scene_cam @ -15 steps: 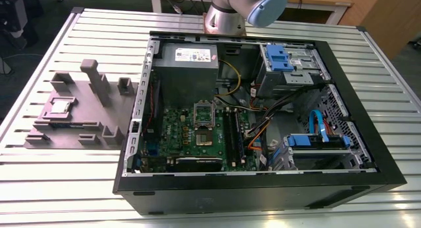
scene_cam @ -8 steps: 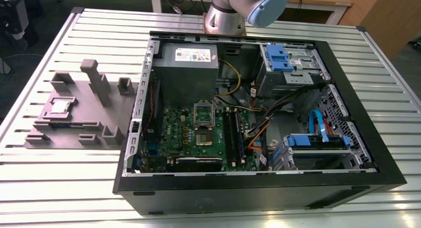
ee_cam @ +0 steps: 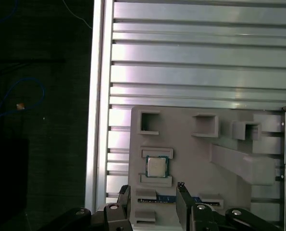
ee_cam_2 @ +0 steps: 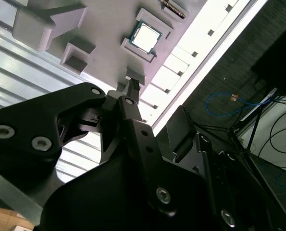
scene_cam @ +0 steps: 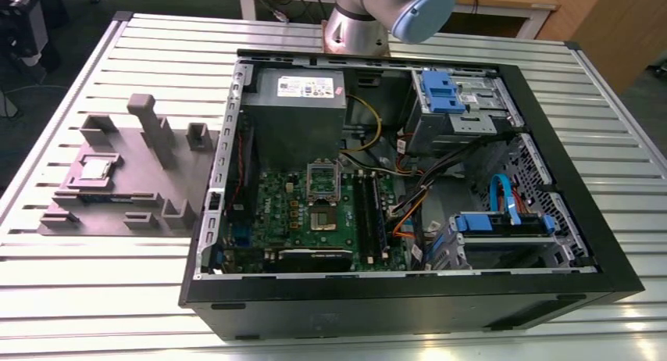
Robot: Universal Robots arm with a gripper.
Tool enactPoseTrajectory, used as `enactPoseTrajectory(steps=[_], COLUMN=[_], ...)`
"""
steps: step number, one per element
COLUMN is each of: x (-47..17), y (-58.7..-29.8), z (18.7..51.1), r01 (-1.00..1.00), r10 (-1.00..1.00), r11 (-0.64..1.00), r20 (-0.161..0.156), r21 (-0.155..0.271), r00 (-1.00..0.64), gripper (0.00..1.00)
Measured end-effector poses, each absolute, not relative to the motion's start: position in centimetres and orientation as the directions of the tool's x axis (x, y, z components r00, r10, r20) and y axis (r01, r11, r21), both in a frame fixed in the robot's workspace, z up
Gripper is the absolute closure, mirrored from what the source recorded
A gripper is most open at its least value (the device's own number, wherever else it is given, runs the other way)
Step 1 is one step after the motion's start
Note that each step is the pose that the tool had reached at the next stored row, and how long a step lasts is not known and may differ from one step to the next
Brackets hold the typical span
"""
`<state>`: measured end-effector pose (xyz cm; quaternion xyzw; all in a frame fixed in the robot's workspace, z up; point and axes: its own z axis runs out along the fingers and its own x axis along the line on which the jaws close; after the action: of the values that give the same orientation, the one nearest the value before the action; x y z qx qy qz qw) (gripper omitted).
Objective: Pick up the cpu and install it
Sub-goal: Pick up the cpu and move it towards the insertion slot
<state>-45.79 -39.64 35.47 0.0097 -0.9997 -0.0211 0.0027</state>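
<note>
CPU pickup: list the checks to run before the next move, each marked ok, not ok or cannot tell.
1. The cpu lies flat in its recess on the grey fixture: ok.
2. The gripper has its jaws apart and empty: ok.
3. In the first wrist view the cpu lines up between the jaws: ok.
4. Jaws down around the cpu: not ok, the gripper is apart from it.
5. The socket frame in the computer case holds no chip, green centre showing: ok.
6. Lid of the socket frame raised: cannot tell.
</note>
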Motion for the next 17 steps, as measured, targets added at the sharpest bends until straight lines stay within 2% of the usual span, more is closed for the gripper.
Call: enactPoseTrajectory(steps=[17], x=[-45.8], y=[-39.6], z=[34.4], r01=[-0.019], r10=[-0.020], r11=[0.999], r20=[0.005], r21=[0.042], r00=[-1.000], gripper=[0.50])
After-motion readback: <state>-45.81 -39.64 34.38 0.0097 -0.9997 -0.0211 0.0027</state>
